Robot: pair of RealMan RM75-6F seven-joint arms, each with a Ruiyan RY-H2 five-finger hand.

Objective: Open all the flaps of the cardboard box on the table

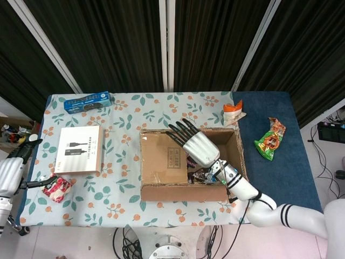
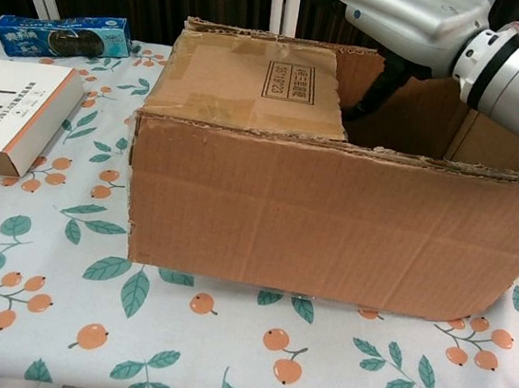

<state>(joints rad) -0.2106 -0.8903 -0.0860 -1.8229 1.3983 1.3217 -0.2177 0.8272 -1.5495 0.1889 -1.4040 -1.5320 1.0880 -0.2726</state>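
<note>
Cardboard box [image 1: 191, 164] sits mid-table, one flap [image 1: 164, 158] folded in at left. Your right hand [image 1: 195, 144] hovers above it, fingers spread, empty. Only the head view shows your left hand [image 1: 12, 171], off the table's left edge, holding nothing. Floral tablecloth [image 1: 124, 121]; dark curtains [image 1: 113, 43] behind.

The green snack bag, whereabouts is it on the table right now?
In the head view the green snack bag lies on the dark blue cloth at the table's right side, right of the cardboard box and apart from it.
</note>
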